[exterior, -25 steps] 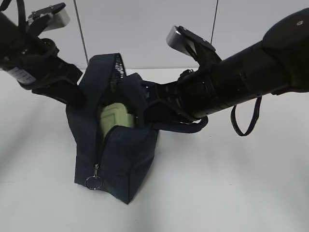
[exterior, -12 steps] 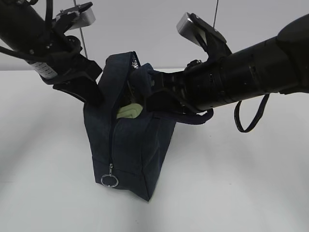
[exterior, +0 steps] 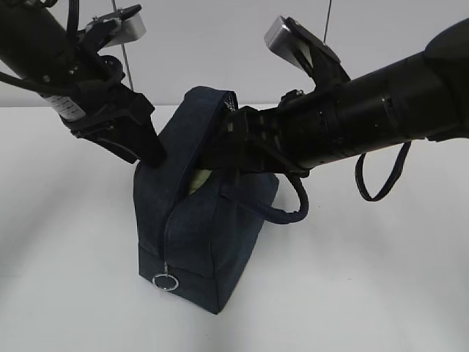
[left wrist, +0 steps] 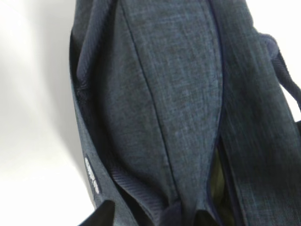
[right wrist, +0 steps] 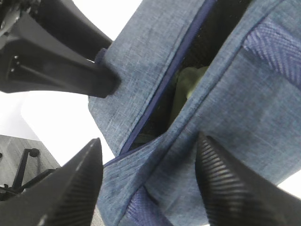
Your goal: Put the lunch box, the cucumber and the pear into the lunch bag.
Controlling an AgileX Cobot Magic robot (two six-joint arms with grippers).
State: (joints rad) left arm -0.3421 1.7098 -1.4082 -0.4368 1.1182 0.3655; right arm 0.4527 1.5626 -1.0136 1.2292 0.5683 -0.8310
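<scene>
The navy lunch bag point(exterior: 198, 235) stands upright at mid-table, its top slit nearly shut. A sliver of the pale green lunch box point(exterior: 196, 178) shows inside; it also shows in the right wrist view point(right wrist: 188, 80). The cucumber and the pear are hidden or out of view. My left gripper point(exterior: 152, 155) is at the bag's upper left side, jaws opening around a fold of its fabric point(left wrist: 160, 141). My right gripper point(exterior: 233, 143) is over the bag's top right, jaws apart and straddling the rim fabric point(right wrist: 149, 141) without pinching it.
The zipper's metal ring pull point(exterior: 165, 282) hangs low on the bag's front corner. The rope handle point(exterior: 292, 211) droops down the bag's right side. A dark strap point(exterior: 377, 176) dangles from the right arm. The white table point(exterior: 366, 293) surrounds the bag.
The bag's mouth has narrowed from wide open to a slit, hiding most of the lunch box. My left gripper and the bag have shifted right, and the handle now hangs free.
</scene>
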